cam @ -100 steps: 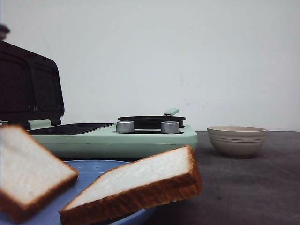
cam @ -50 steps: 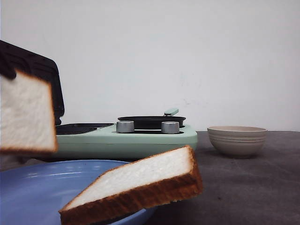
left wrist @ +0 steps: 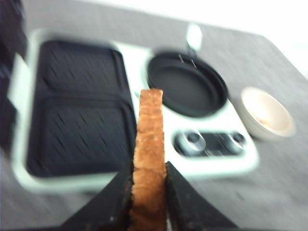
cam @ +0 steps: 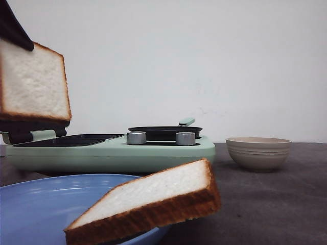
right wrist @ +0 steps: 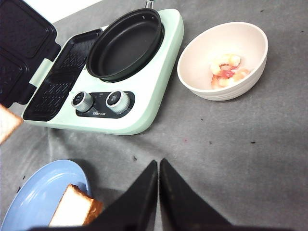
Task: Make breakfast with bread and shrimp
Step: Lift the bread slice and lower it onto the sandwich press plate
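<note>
One slice of bread (cam: 33, 81) hangs upright at the far left, above the open sandwich maker (cam: 112, 153). My left gripper (left wrist: 149, 168) is shut on this slice, whose brown crust edge (left wrist: 150, 139) sticks out between the fingers over the dark grill plates (left wrist: 77, 110). A second slice (cam: 148, 201) leans on the rim of the blue plate (cam: 36, 204), also seen as the bread (right wrist: 72, 208) in the right wrist view. Shrimp (right wrist: 226, 67) lie in the beige bowl (right wrist: 250, 43). My right gripper (right wrist: 158, 163) is shut on nothing, above the grey table.
The mint-green maker has its ribbed lid (right wrist: 21, 43) raised at the left, a black round pan (right wrist: 125, 43) on its right half and two silver knobs (right wrist: 101, 101) in front. The bowl (cam: 258, 152) stands to the right of the maker.
The left slice has been lifted off the blue plate and carried upward, turning upright near the raised lid. The other slice, the maker and the bowl have not moved.
</note>
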Available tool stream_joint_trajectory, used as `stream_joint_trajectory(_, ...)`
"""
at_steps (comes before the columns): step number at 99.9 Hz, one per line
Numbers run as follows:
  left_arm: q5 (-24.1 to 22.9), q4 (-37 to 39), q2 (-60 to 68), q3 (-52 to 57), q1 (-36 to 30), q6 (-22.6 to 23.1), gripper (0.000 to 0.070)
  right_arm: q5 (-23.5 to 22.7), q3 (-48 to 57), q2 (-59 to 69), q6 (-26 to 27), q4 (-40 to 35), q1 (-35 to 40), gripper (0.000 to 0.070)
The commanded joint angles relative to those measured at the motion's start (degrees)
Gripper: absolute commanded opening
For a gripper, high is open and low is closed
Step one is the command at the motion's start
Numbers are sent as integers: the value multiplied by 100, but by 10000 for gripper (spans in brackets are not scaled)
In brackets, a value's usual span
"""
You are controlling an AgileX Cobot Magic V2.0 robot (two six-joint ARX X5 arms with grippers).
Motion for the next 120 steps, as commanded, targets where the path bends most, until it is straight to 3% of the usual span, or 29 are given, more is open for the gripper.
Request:
stream_joint_trajectory(1, -166, 282, 116, 85, -20, 409, 4, -15, 92, 17, 11, 39, 13, 0)
stream_joint_trajectory(49, -879, 1718, 1840, 634, -17, 2162, 3, -11, 92, 17, 11, 26, 13, 0)
stream_joint_trajectory(96, -1423, 1897, 4430, 2767, -2, 4111, 3, 11, 92, 17, -146, 17, 13, 0)
stream_joint_trajectory(120, -1832, 1888, 5530, 3823, -2, 4627, 3, 50, 92, 17, -234, 7, 13, 0)
